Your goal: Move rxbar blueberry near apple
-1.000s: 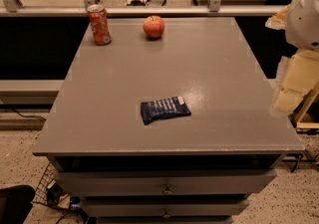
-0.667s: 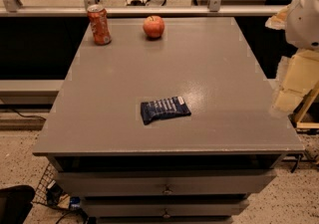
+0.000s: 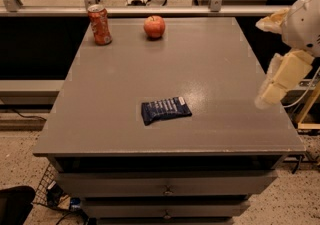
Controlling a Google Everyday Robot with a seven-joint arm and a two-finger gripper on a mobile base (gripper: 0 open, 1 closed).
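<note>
Little had changed in the single camera view over the last second: the rxbar blueberry [image 3: 165,110] lay flat where it had been, a touch toward 6 o'clock from the middle of the grey table [image 3: 100,119], with its white end turned toward 2 o'clock. The apple [image 3: 154,26] sat upright at the far edge, roughly at 12 o'clock from the bar and well apart from it. An orange-red soda can [image 3: 99,24] stood at about 11 o'clock, beside the apple but not touching it. By the look of things the task had not started, since the bar was untouched and the whole carry toward the apple was still to do. The gripper [image 3: 275,86] hung at 3 o'clock, past the table's right edge and angled down toward the tabletop, a little further in toward the table than in the earlier views. It held nothing and touched nothing; whether it was wide or narrow I could not tell. The likely next move was a reach from 3 o'clock in toward the bar.
</note>
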